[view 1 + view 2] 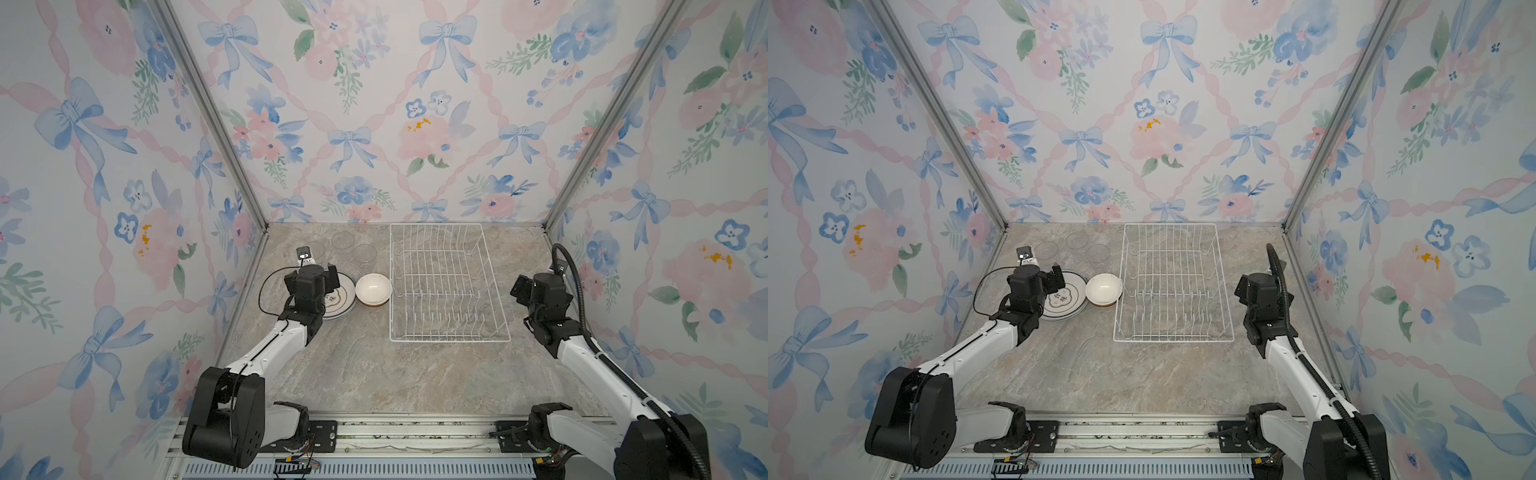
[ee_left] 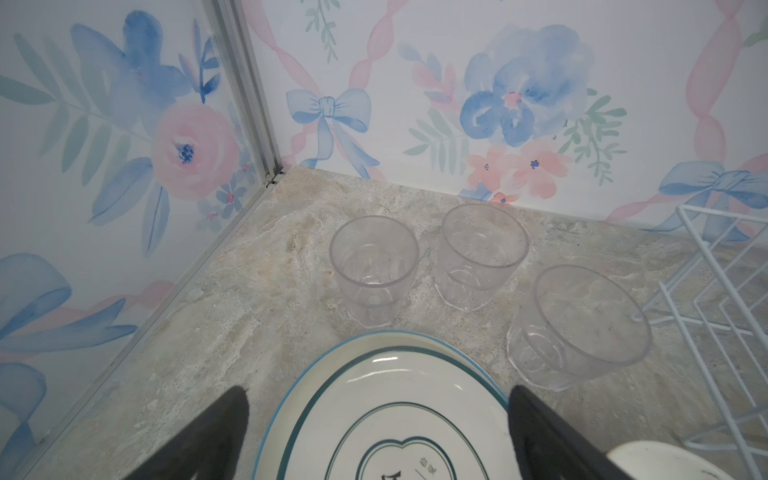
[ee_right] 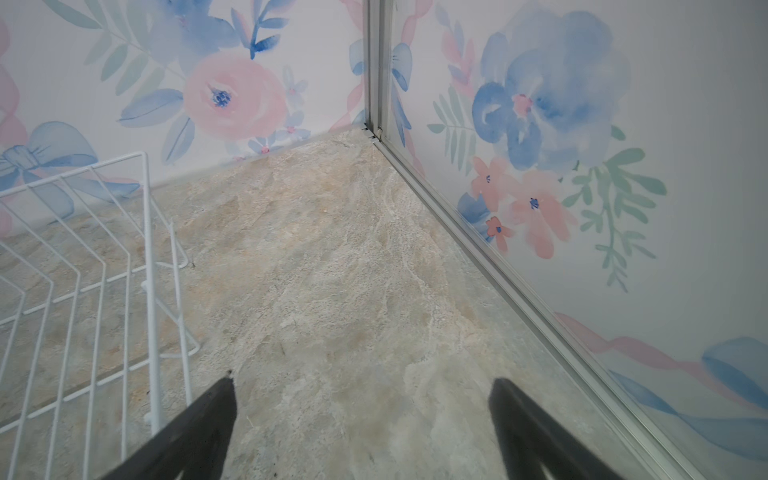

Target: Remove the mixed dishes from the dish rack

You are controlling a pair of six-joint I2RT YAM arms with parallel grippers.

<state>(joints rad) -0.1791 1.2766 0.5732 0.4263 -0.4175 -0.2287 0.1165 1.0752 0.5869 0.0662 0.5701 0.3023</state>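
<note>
The white wire dish rack (image 1: 449,282) (image 1: 1173,286) stands right of centre with no dish in it. To its left on the stone top lies a stack of white plates (image 1: 343,301) (image 2: 390,415) with dark rings. A white bowl (image 1: 373,289) (image 1: 1104,289) sits beside them. Behind them stand three clear tumblers (image 2: 374,270) (image 2: 482,253) (image 2: 582,324). My left gripper (image 2: 376,392) (image 1: 322,275) hovers open over the plates' far rim, holding nothing. My right gripper (image 3: 362,378) (image 1: 523,286) is open over bare table to the right of the rack.
Flowered walls close in the left, back and right sides, with metal posts at the back corners (image 1: 266,226). A black cable (image 1: 266,291) loops left of the left wrist. The rack's wire corner (image 3: 145,216) stands close beside my right gripper. A metal rail (image 1: 395,432) runs along the front.
</note>
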